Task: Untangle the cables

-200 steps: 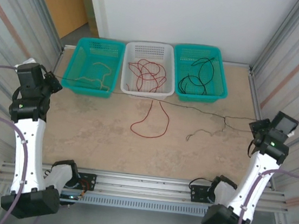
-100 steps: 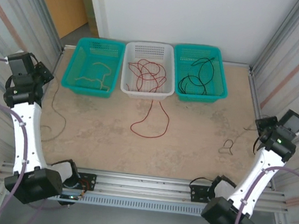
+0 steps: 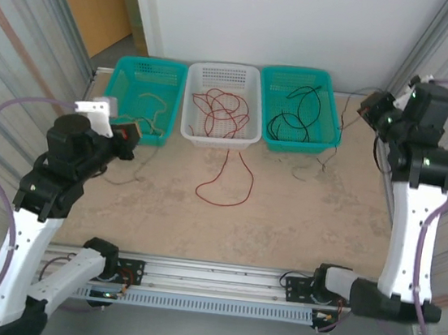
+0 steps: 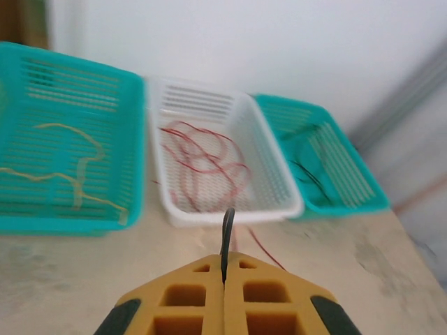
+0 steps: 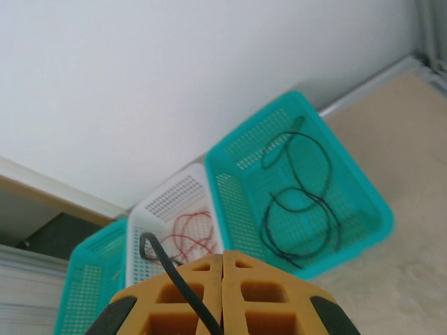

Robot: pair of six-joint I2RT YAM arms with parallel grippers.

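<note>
We see three perforated plastic baskets in a row at the far edge of the mottled beige tabletop [image 3: 298, 226]. The teal basket on the left [image 3: 151, 62] holds a kinked yellow-tan wire [image 3: 150, 114]. The white slotted basket in the middle [image 3: 219, 137] holds curly red wires [image 3: 219, 110], and the second teal basket on the right [image 3: 300, 145] holds looped black wires [image 3: 296, 115]. A hairpin-shaped red wire [image 3: 226, 182] lies on the table just near of the white basket. The left gripper [image 3: 127, 134] hovers by the left basket's near right corner. In its wrist view its blocky yellow fingers [image 4: 262, 276], moulded with square hollows, are pressed together, pinching a string-thin black strand [image 4: 227, 227]. The right gripper [image 3: 370, 108] is held high beside the right basket. Its yellow fingers [image 5: 262, 279] are likewise clamped on a curved black wire end [image 5: 159, 257], and a slack black thread [image 3: 337, 149] hangs below it toward the table
</note>
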